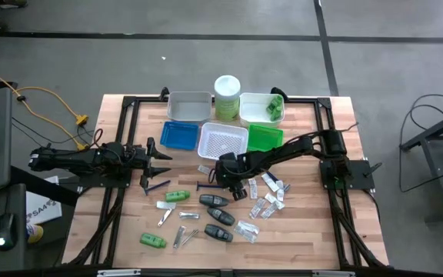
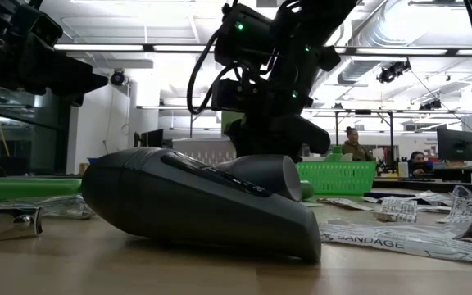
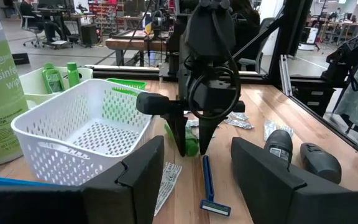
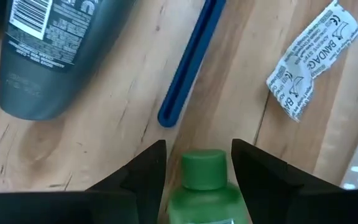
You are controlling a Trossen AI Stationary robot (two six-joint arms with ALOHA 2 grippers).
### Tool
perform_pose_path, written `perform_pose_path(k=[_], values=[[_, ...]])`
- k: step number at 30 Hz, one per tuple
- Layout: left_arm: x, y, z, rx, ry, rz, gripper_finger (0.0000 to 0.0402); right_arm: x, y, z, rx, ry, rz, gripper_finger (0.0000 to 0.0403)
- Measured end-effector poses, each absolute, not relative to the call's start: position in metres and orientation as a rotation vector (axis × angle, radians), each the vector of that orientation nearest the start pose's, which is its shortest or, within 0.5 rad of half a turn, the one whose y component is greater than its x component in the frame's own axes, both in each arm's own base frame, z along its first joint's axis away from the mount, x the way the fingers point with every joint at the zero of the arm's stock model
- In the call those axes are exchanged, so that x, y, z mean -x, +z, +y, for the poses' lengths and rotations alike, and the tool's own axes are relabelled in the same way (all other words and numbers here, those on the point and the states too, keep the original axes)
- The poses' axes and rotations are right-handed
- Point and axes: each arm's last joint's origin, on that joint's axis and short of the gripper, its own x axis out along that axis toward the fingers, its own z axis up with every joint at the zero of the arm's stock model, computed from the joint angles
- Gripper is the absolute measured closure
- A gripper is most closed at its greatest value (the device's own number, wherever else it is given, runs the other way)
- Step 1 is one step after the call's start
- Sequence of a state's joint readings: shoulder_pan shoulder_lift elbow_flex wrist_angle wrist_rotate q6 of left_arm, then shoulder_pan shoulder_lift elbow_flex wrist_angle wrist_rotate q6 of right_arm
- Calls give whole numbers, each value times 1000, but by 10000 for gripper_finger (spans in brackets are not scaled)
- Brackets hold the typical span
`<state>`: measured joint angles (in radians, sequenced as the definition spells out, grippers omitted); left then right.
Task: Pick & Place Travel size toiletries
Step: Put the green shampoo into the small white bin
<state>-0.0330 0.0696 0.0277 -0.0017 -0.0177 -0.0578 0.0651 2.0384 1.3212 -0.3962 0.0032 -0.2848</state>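
Right gripper (image 4: pixel 194 171) points down at mid-table just near of the white basket (image 3: pixel 79 134), fingers straddling a green bottle (image 4: pixel 201 183) beside the blue razor (image 4: pixel 191 59), not yet gripped; left gripper (image 1: pixel 158 159) waits spread at left.

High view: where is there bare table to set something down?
Bare wood shows at the table's right front corner, right of the clear packets, and between the blue tray and the left gripper. The centre front, around the grey cases, is crowded.
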Motion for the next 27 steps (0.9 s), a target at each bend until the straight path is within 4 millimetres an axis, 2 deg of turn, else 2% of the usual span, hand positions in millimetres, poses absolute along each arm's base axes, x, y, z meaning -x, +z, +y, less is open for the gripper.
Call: perform_pose_path(k=[4, 11, 18, 27], values=[[-100, 167, -3, 56, -14, 44, 213, -404, 136, 24, 318, 179, 1116, 244], [-101, 167, -3, 56, -14, 44, 213, -402, 136, 24, 330, 179, 1139, 312], [-100, 167, -3, 56, -14, 44, 213, -401, 140, 24, 328, 177, 1150, 309], [-101, 167, -3, 56, -14, 44, 213, -407, 176, 25, 316, 169, 1113, 313]])
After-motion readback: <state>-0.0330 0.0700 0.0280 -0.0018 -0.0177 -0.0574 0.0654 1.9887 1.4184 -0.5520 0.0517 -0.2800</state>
